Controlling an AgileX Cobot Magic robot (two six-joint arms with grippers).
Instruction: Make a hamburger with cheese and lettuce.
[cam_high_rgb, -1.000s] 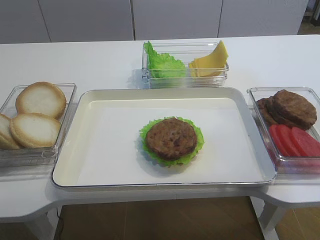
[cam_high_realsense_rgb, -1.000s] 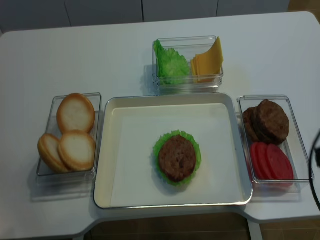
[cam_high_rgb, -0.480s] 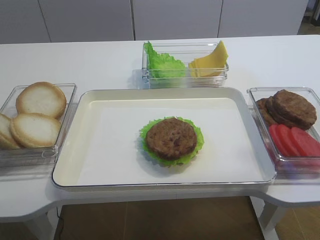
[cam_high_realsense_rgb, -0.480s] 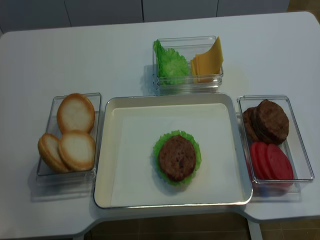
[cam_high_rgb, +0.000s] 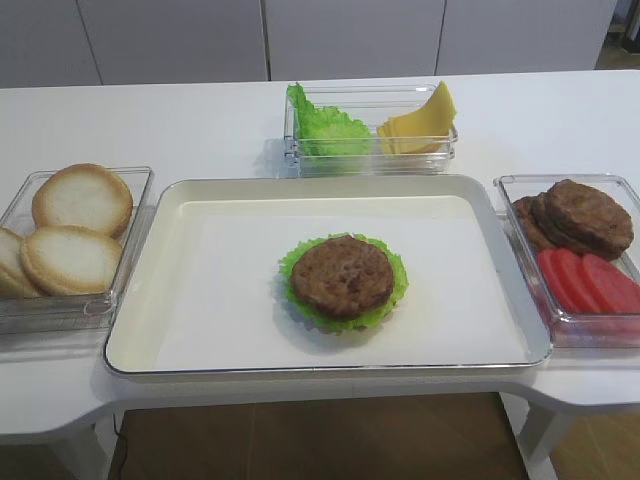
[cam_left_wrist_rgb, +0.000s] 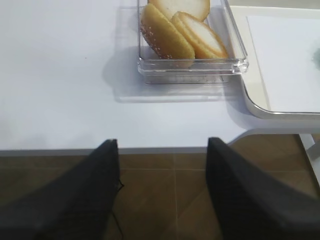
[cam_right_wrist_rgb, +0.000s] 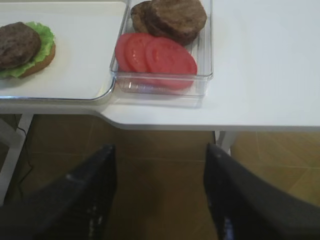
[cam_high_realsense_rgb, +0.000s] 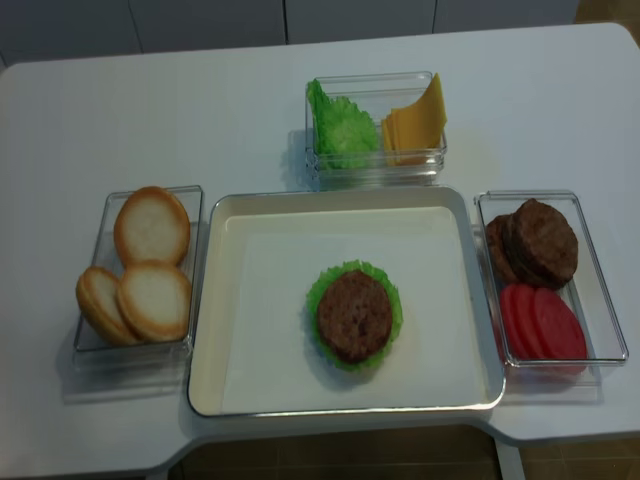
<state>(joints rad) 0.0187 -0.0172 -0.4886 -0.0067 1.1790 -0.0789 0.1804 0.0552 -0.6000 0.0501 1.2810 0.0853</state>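
The hamburger (cam_high_rgb: 343, 280) sits mid-tray: a tan bun base, a frilly lettuce leaf and a brown patty on top (cam_high_realsense_rgb: 355, 315) (cam_right_wrist_rgb: 22, 47). More lettuce (cam_high_rgb: 325, 128) (cam_high_realsense_rgb: 343, 125) and the cheese (cam_high_rgb: 420, 122) (cam_high_realsense_rgb: 415, 122) share a clear box behind the tray. My right gripper (cam_right_wrist_rgb: 160, 147) hangs open and empty beyond the table's front edge, near the tomato box. The left gripper (cam_left_wrist_rgb: 162, 141) is likewise open and empty over the floor, in front of the bun box. Neither gripper shows in the overhead views.
A white tray (cam_high_rgb: 200, 330) holds the hamburger. At its left a clear box holds three buns (cam_high_rgb: 70, 255) (cam_left_wrist_rgb: 182, 32). The clear box at the right holds brown patties (cam_high_rgb: 585, 215) (cam_right_wrist_rgb: 175, 17) and red tomato slices (cam_high_rgb: 590, 280) (cam_right_wrist_rgb: 157, 55).
A dark piece of the right arm at the right edge of the overhead view one second ago has left the view. Nothing on the table has moved.
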